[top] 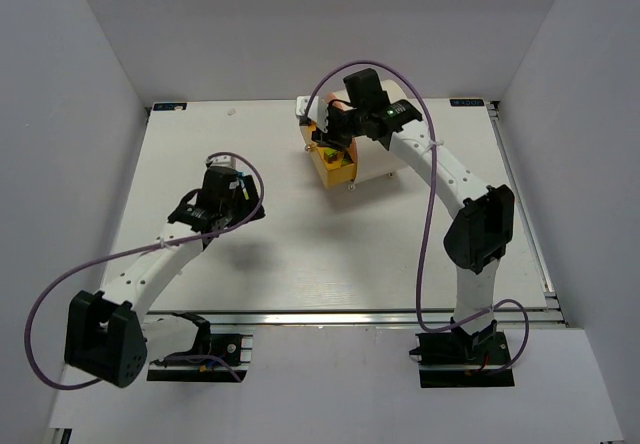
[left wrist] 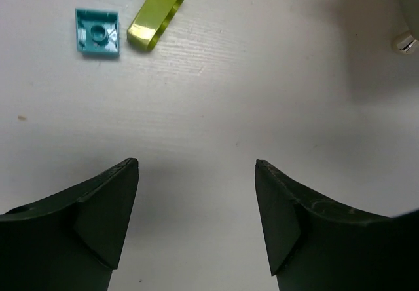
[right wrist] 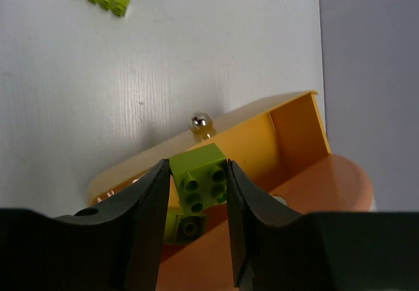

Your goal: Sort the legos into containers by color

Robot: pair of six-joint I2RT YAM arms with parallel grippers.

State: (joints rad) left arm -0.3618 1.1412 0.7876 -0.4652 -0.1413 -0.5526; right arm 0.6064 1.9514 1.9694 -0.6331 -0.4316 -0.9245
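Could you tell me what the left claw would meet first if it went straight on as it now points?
Most likely bare table: the open left claw has nothing between its fingers. The teal brick and lime brick lie left of that line, though depth is hard to judge.

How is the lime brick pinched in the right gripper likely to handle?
The lime brick looks like rigid moulded plastic, so it probably won't deform. Its smooth sides might slip in the right gripper. It is small, so likely light.
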